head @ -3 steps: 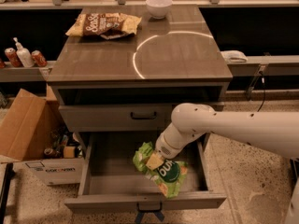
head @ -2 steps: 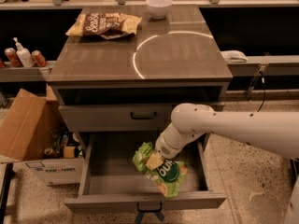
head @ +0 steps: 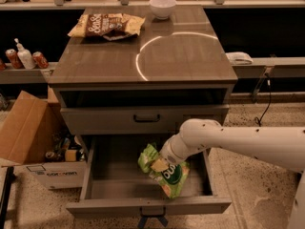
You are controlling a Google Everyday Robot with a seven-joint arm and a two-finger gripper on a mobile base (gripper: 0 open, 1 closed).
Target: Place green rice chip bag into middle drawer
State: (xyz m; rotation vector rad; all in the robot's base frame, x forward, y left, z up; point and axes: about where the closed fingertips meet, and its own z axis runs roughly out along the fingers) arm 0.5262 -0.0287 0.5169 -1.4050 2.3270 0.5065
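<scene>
Nearest, below the bench's front edge, the wide grey wood-grain middle drawer (head: 114, 175) stands pulled out, its plain floor bare on the left half. Over its right half hangs the crinkly bright green rice chip bag (head: 175, 176), tilted, with its lower end down near the drawer's front wall; whether it touches the floor I cannot tell. The gripper (head: 158, 164), at the end of the white arm (head: 238, 144) reaching in from the right, is clamped on the bag's upper middle, where the foil bunches. The bag looks light, soft and air-filled, with slick film and brittle chips inside, so a gentle pinch on a crimped seam or a gathered fold seems safer than squeezing the belly; once let go it would likely slump flat rather than stay tilted. Behind the gripper is the shut grey drawer front with a black bar handle (head: 105, 120), and above it an open slot under the bench top (head: 190, 56). At the bench's far left corner lies a beige-and-brown chip bag (head: 106, 25); a small white bowl (head: 162, 6) sits at the far edge.
</scene>
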